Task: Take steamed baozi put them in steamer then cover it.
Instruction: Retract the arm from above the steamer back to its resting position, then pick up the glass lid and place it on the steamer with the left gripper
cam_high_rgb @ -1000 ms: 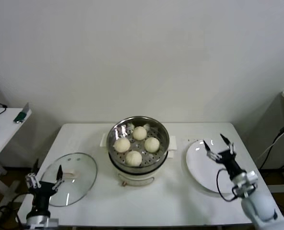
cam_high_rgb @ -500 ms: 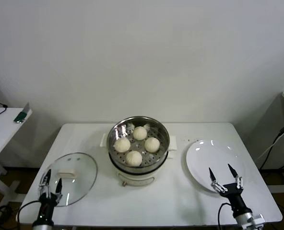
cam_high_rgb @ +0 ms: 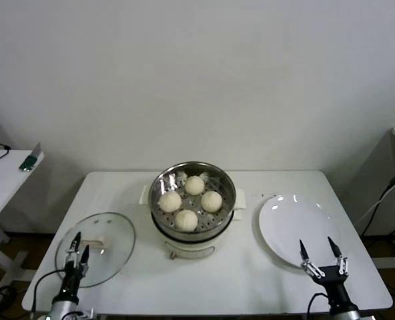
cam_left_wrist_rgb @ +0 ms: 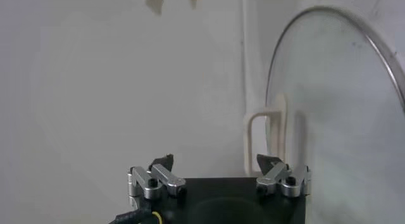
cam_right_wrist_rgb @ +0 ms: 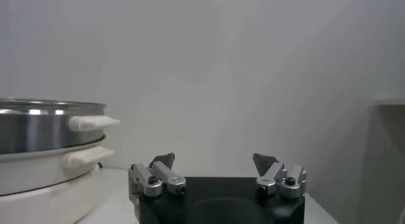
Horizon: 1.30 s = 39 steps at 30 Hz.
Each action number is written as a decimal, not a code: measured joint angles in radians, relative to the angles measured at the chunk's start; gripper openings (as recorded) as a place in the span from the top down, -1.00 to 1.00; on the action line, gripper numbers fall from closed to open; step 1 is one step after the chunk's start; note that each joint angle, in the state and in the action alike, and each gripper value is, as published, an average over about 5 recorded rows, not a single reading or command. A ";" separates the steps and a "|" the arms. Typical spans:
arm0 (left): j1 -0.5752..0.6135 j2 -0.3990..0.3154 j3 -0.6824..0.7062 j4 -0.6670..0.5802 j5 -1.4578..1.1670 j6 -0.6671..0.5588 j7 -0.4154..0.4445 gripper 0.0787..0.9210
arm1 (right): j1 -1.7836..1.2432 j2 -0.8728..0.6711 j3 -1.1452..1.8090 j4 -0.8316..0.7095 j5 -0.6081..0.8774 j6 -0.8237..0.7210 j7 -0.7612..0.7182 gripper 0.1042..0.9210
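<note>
Four pale baozi [cam_high_rgb: 191, 198] lie in the steel steamer [cam_high_rgb: 193, 200] on its white pot base at the table's middle; the steamer's side also shows in the right wrist view [cam_right_wrist_rgb: 44, 127]. The clear glass cover [cam_high_rgb: 97, 247] with its beige handle [cam_high_rgb: 94, 241] lies flat on the table at the left; it also shows in the left wrist view [cam_left_wrist_rgb: 335, 111]. My left gripper [cam_high_rgb: 76, 247] is open and empty, low over the cover's left part, close beside its handle. My right gripper [cam_high_rgb: 322, 258] is open and empty, low at the front right, its fingers over the plate's front part.
A flat white plate [cam_high_rgb: 297, 228] lies right of the steamer. A small side table [cam_high_rgb: 7, 177] with a few items stands at the far left. A white wall runs behind the table.
Both arms have dropped lower, the left toward the cover's handle and the right back toward the table's front edge. The right gripper's fingers are still over the plate's front part. Both stay open and empty; the baozi, steamer and cover have not moved.
</note>
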 measured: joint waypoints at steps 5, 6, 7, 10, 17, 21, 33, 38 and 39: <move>-0.047 0.019 0.012 0.051 0.013 0.000 0.001 -0.77 | -0.021 0.017 0.016 0.015 0.001 0.006 0.000 -0.76; -0.056 0.022 0.014 0.061 0.015 0.000 0.001 -0.77 | -0.025 0.020 0.019 0.019 0.002 0.007 0.000 -0.76; -0.064 0.024 0.016 0.071 0.017 -0.001 0.001 -0.77 | -0.029 0.023 0.021 0.022 0.002 0.008 0.000 -0.76; -0.085 0.030 0.019 0.095 0.022 -0.003 0.001 -0.71 | -0.037 0.030 0.024 0.029 0.002 0.010 0.000 -0.76; -0.112 0.035 0.020 0.134 0.033 -0.011 0.001 -0.26 | -0.044 0.042 0.025 0.031 -0.002 0.016 0.000 -0.76; -0.119 0.035 0.020 0.147 0.038 -0.019 0.000 0.02 | -0.045 0.048 0.025 0.036 -0.002 0.018 -0.001 -0.76; -0.110 0.039 0.013 0.135 0.019 -0.038 0.011 0.81 | -0.057 0.050 0.038 0.043 -0.004 0.013 0.009 -0.76; -0.088 0.052 0.004 0.077 -0.025 -0.027 0.041 0.86 | -0.054 0.052 0.046 0.043 -0.012 0.003 0.019 -0.76; -0.083 0.055 0.001 0.059 -0.041 -0.023 0.050 0.86 | -0.053 0.053 0.047 0.042 -0.014 0.001 0.021 -0.76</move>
